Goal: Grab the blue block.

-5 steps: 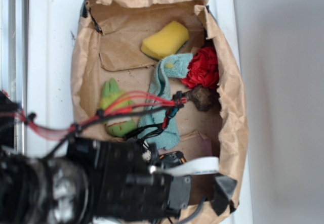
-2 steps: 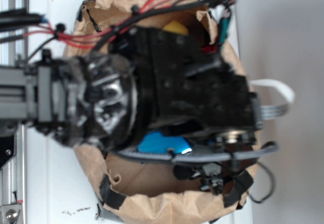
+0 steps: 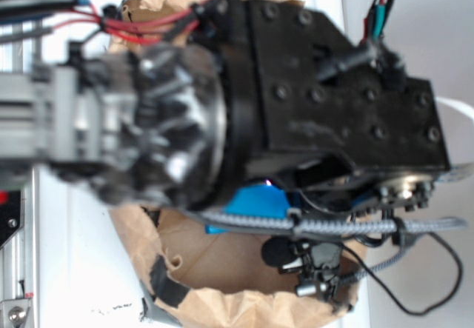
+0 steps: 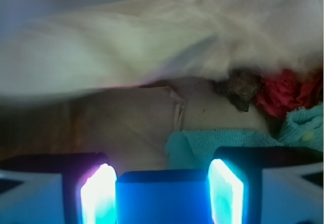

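Note:
The blue block [image 4: 162, 198] fills the gap between my two glowing fingers [image 4: 98, 193] at the bottom of the wrist view. Both pads lie flush against its sides, so my gripper [image 4: 162, 183] is shut on it. In the exterior view only a strip of the blue block [image 3: 252, 203] shows below the big black arm body [image 3: 326, 98]. The arm hides the fingers there. The block hangs over the brown paper bag [image 3: 244, 309].
Just behind the block lies a pale teal cloth [image 4: 228, 140]. A red fuzzy thing [image 4: 286, 90] and a brown lump [image 4: 242, 85] sit farther back on the right. The bag's pale wall [image 4: 152, 57] rises behind. Cables [image 3: 326, 228] hang beneath the arm, and white surface [image 3: 67, 254] surrounds the bag.
The arm swung from the lower left to over the bag, hiding the sponge, cloth and red thing, and now looms larger. The blue block shows beneath it.

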`<state>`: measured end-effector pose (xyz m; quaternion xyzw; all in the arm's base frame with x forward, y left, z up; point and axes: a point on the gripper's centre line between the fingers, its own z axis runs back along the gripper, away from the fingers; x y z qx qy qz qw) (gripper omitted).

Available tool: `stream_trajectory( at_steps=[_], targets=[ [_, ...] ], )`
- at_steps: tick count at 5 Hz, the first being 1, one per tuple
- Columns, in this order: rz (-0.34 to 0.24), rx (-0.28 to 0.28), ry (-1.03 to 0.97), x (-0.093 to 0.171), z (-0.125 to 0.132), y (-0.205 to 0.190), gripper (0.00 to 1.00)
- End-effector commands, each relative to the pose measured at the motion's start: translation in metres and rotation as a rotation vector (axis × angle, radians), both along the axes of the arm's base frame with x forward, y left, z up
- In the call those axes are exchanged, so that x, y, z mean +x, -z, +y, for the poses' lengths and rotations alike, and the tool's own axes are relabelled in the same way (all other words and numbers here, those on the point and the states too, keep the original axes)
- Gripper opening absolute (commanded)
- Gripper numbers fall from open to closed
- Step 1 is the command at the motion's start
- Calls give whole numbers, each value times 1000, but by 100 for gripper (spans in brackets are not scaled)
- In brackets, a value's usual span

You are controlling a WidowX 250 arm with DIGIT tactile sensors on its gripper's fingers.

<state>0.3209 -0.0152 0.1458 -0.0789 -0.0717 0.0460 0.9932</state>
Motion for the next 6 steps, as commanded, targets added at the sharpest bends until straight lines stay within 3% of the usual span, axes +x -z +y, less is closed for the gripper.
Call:
stream_trajectory(
  at_steps=[1, 2, 4, 6],
  targets=[
    [-167, -22, 119, 1, 27, -67, 0],
    [-196, -8, 106, 0, 31, -77, 0],
    [-203, 42, 103, -23, 31, -84, 0],
    [-212, 18, 116, -32, 18, -78, 0]
  ],
)
